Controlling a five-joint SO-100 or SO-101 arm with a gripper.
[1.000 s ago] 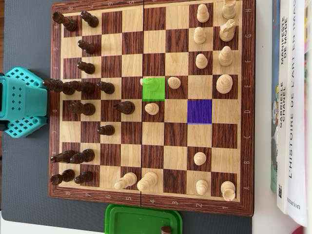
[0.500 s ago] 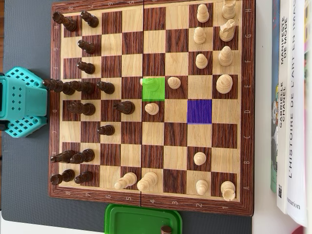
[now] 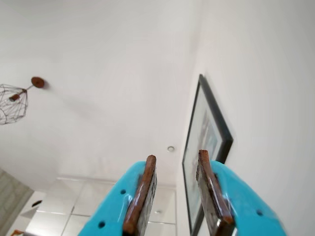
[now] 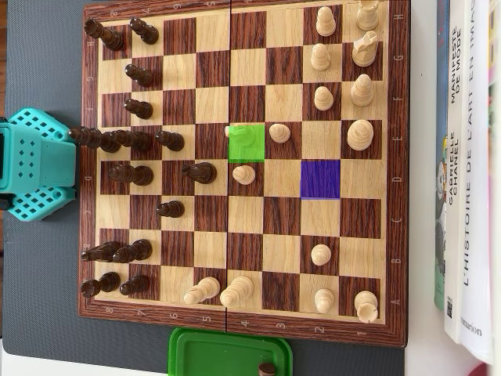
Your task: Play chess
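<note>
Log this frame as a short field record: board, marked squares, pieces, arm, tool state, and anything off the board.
board: wooden chessboard on a grey mat, game under way
marked squares: green square, purple square
green square: a light pawn shows under the tint
purple square: no piece
dark pieces: left side in the overhead view
light pieces: right side and bottom edge
arm: teal base left of the board
tool: open, empty, pointing at the ceiling in the wrist view
off board: green container below, books right

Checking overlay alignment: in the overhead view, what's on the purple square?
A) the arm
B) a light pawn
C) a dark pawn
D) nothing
D: the purple square is bare, with no piece on it; the nearest light pawn sits diagonally next to it, up and to the left.
</note>
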